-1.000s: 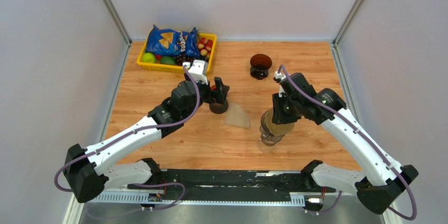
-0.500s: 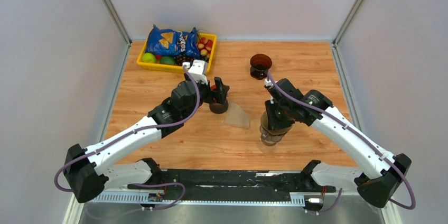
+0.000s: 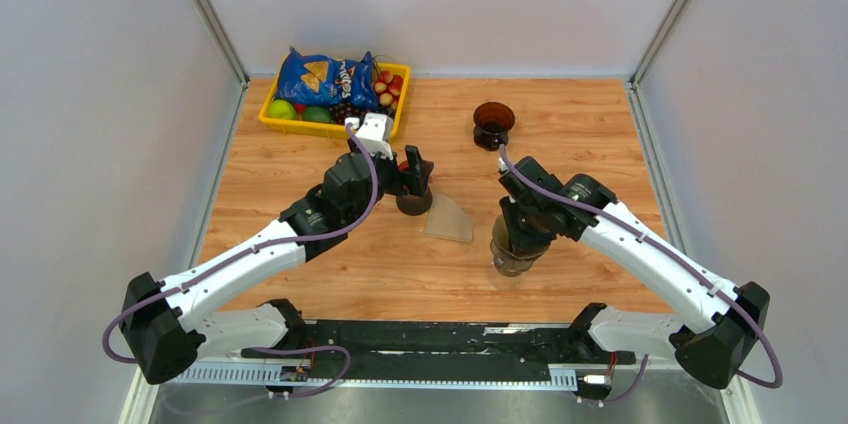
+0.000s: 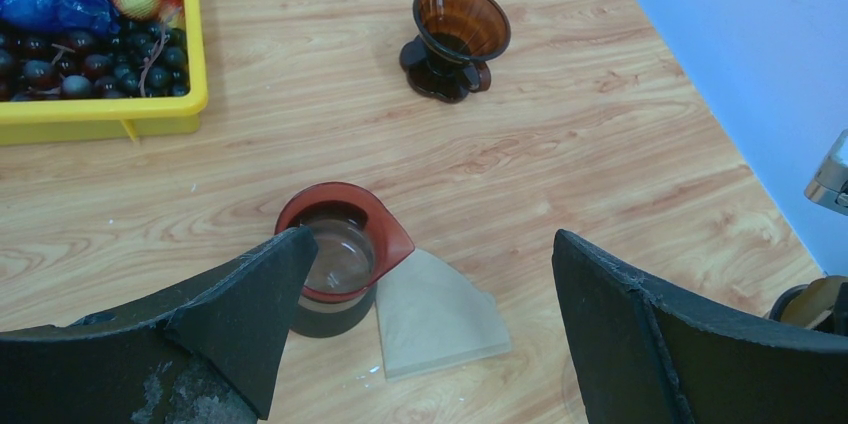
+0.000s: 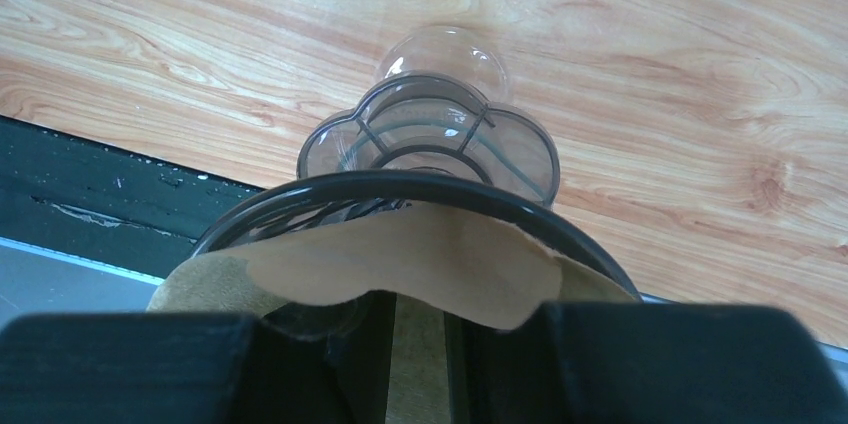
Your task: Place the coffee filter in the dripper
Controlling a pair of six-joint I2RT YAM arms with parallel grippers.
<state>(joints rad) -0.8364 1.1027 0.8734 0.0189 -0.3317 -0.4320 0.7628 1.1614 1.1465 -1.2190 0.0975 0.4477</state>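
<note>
My right gripper (image 3: 523, 226) is shut on a brown coffee filter (image 5: 430, 256). It holds the filter inside the dark round rim of a clear dripper (image 5: 400, 182), which stands on a glass base (image 5: 432, 129) at the table's front middle (image 3: 510, 256). The filter's edge curls over between my fingers. My left gripper (image 4: 432, 240) is open and empty. It hovers over a red-rimmed glass cup (image 4: 340, 244) and a second, folded filter (image 4: 435, 314) lying flat on the wood beside it (image 3: 449, 218). A brown dripper (image 3: 493, 124) stands empty at the back.
A yellow tray (image 3: 270, 122) with a blue chips bag (image 3: 325, 76) and fruit sits at the back left. The black rail (image 5: 90, 194) runs along the table's near edge, close to the clear dripper. Grey walls close in both sides.
My right gripper has moved lower with the filter, from over the clear dripper into its rim. The left arm has not moved.
</note>
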